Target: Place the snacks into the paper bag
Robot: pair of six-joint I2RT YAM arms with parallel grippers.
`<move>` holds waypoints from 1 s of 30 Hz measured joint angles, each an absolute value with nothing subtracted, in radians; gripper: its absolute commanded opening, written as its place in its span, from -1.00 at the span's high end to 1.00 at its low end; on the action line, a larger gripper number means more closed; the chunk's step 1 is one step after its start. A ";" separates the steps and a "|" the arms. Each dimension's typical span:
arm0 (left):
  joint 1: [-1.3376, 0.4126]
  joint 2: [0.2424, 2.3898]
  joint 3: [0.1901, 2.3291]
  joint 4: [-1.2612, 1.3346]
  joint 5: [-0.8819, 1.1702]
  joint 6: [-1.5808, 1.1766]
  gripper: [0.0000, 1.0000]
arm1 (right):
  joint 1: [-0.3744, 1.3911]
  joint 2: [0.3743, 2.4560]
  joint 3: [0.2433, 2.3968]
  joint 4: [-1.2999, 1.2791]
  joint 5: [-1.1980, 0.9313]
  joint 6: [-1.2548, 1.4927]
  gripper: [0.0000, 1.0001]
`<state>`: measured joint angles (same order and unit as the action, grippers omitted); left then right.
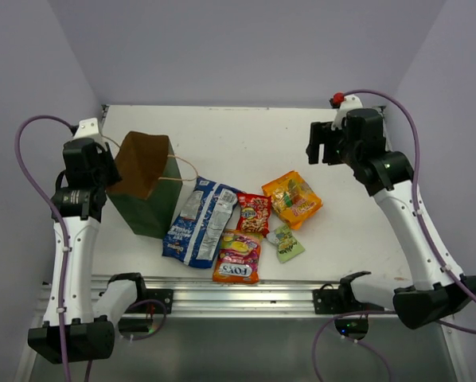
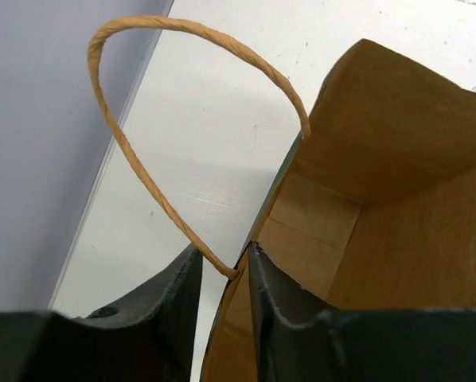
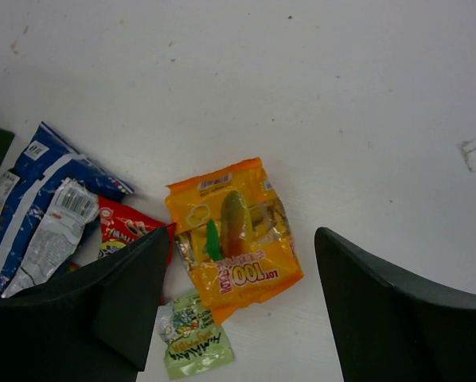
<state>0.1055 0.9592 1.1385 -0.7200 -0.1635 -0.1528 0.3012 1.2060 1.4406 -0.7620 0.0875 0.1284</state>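
The dark green paper bag [image 1: 154, 208] stands upright at the left, its brown inside [image 2: 397, 159] showing. My left gripper [image 1: 107, 171] [image 2: 224, 255] straddles its left rim by a tan handle [image 2: 142, 175], one finger outside and one inside, with a narrow gap left. Five snacks lie right of the bag: a long blue-and-white one [image 1: 200, 221] [image 3: 39, 215], a red one [image 1: 254, 213] [image 3: 122, 225], an orange one [image 1: 292, 198] [image 3: 234, 239], an orange-pink FOX'S one [image 1: 238, 256] and a small light-green one [image 1: 286, 243] [image 3: 192, 342]. My right gripper [image 1: 325, 147] [image 3: 242, 235] hangs wide open and empty above the orange packet.
The white table [image 1: 246, 135] is walled at the back and both sides. A metal rail [image 1: 238, 294] runs along its near edge. The blue-and-white packet lies against the bag's right side. The snacks overlap one another in a tight cluster.
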 measured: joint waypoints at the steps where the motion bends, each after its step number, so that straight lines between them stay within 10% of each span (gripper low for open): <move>1: 0.105 0.960 1.134 -0.714 -0.163 -0.153 0.61 | 0.311 1.215 1.430 -0.752 0.065 0.132 -0.55; 5: 0.105 0.961 1.114 -0.696 -0.163 -0.155 1.00 | 0.389 1.293 1.390 -0.692 -0.015 0.165 -0.56; 30: 0.106 0.910 1.045 -0.669 -0.076 -0.217 1.00 | 0.656 2.032 1.485 -0.348 -0.342 0.294 -0.53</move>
